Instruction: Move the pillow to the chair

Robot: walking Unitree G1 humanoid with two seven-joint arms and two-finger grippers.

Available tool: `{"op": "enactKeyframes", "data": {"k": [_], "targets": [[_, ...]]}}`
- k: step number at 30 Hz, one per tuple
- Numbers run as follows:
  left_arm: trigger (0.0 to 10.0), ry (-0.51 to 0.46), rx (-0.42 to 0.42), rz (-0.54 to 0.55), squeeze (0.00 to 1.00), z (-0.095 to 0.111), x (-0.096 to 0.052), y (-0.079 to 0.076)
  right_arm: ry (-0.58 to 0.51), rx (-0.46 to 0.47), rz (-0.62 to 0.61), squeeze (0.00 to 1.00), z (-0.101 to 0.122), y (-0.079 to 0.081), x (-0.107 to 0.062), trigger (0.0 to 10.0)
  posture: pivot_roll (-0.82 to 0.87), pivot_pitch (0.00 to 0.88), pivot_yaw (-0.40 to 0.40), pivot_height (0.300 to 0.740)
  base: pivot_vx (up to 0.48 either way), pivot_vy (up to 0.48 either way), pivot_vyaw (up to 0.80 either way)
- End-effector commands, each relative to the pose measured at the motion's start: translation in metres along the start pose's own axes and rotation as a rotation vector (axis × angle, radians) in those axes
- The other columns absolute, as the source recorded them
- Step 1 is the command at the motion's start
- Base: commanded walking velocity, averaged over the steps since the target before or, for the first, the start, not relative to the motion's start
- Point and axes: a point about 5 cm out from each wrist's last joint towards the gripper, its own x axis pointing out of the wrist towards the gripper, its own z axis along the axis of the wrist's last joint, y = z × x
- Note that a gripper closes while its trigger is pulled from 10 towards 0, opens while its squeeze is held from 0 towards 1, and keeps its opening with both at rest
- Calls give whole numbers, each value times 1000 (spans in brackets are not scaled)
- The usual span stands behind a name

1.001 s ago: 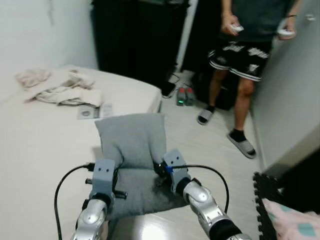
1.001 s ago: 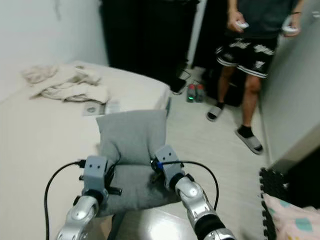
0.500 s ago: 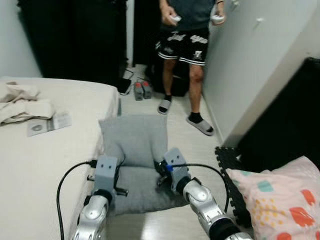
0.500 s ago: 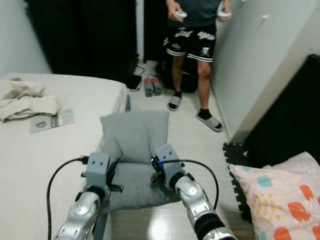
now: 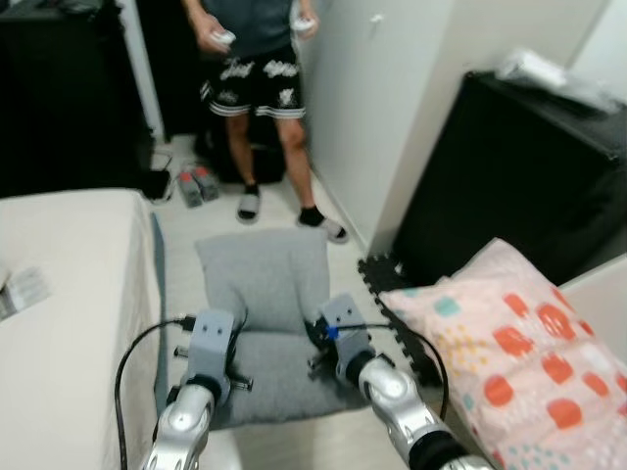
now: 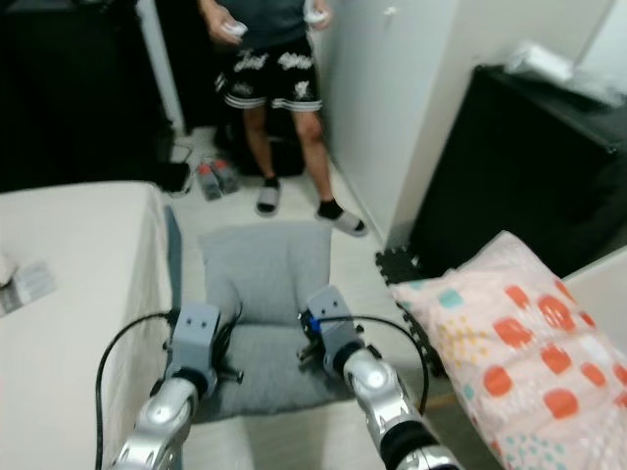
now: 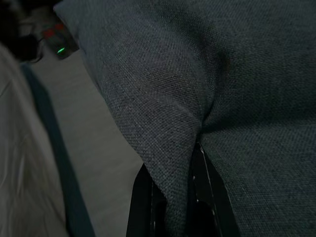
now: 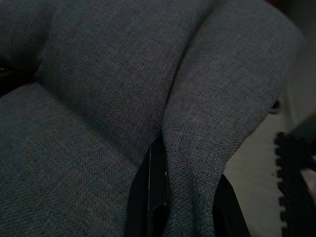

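Plainly the grey pillow (image 5: pixel 263 294) is soft and light: it hangs before the robot at 12 o'clock, buckling where the left gripper (image 5: pixel 227 333) and right gripper (image 5: pixel 312 331) each clamp a fold of fabric, at 9 and 3 o'clock on it.

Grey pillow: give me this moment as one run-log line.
phase: carrying | object: grey pillow | left hand: shut on pillow | right hand: shut on pillow | nearby: bed, person, patterned pillow
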Motion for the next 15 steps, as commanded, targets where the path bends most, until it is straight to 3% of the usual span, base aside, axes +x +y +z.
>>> {"op": "enactKeyframes", "data": {"k": [1, 7, 15], "targets": [[10000, -3, 6, 138, 0, 1, -2, 35, 51, 4, -52, 0, -17, -8, -12, 10000, 70, 66, 22, 740, 0, 0, -800], [10000, 7, 37, 92, 0, -2, -3, 25, 54, 28, -84, 0, -21, -11, -16, 10000, 72, 63, 19, 740, 0, 0, -800], [10000, 2, 43, 100, 0, 1, 0, 29, 55, 10, -79, 0, -20, -13, -14, 10000, 82, 48, 38, 740, 0, 0, -800]]}}
